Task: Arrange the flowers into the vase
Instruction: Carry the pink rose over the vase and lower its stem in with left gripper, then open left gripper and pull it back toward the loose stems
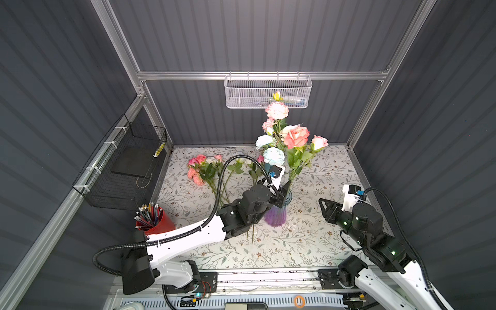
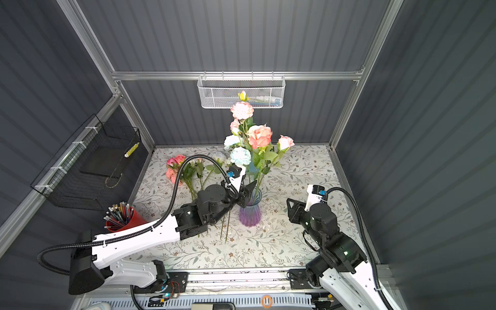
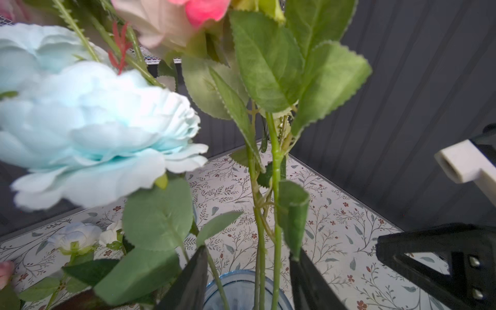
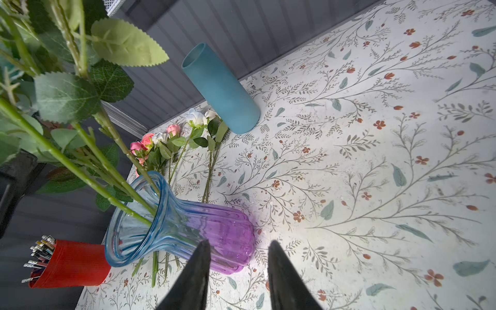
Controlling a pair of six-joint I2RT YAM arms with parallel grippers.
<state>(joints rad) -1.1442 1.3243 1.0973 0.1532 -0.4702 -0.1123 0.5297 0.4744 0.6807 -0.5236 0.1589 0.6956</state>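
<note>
Pink, coral and pale-blue artificial flowers stand in blue-to-purple ribbed glass vase; stems pass ungripped between parted jaws of left end effector at vase mouth; right end effector partly open, empty, well to the right of vase; loose pink-white flowers on floral-patterned table, apart from left end effector.

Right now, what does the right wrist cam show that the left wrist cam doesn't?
Only right wrist: a tall teal cylinder vase, a red cup of pencils, and the purple ribbed belly of the blue-rimmed glass vase. Only left wrist: the pale blue ruffled bloom and a pink rose head standing in that vase. Both: the vase's blue rim with green stems in it, and loose flowers lying on the floral-print tabletop.
</note>
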